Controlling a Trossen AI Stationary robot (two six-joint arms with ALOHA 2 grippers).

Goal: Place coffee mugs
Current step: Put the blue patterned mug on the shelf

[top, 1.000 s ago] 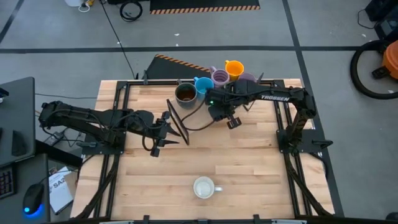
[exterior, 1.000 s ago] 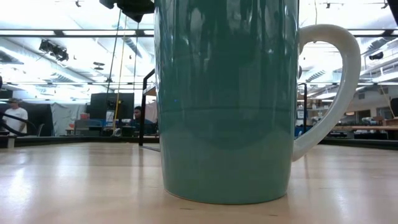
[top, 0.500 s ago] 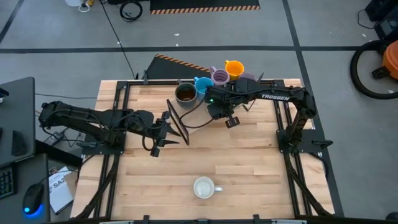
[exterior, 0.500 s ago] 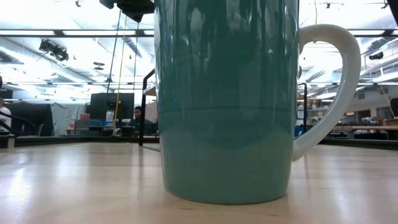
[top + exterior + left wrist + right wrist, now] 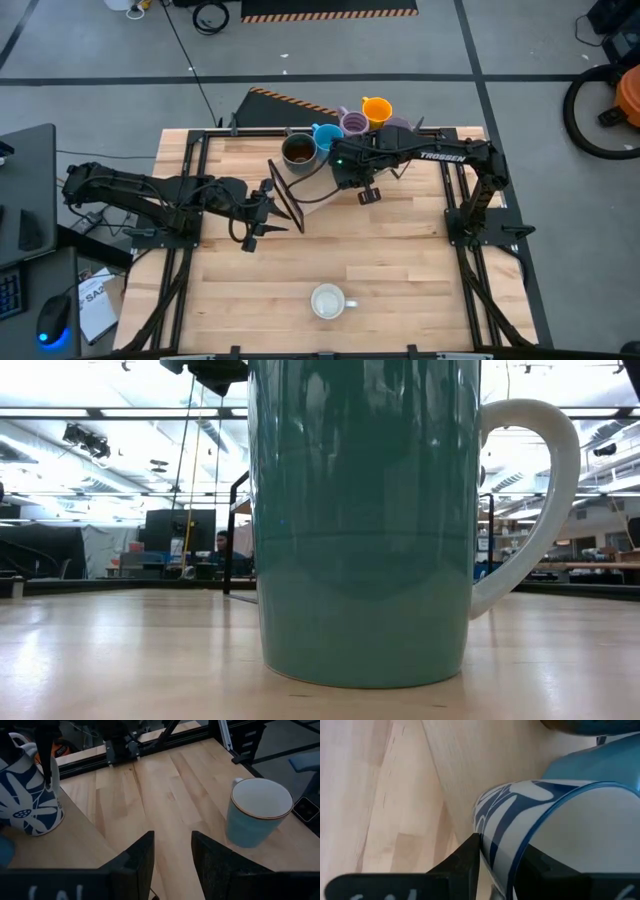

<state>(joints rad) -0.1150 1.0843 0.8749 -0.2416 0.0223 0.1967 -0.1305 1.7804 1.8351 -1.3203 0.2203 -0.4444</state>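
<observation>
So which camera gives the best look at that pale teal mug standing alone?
The left wrist view: the teal mug shows whole, with rim, white inside and handle. The low view fills with its wall, top cut off. The high view shows only a small circle. The right wrist view misses it.

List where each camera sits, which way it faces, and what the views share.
High: overhead, straight down on the table; shows both arms, left tool and right tool.
Low: table-top height, looking level across; the teal mug fills it; a dark arm part at the top.
Left wrist: forward past the open left tool.
Right wrist: close on the patterned mug, its wall between the right tool's open fingers.
Shared: both wrist views show the patterned mug.
</observation>
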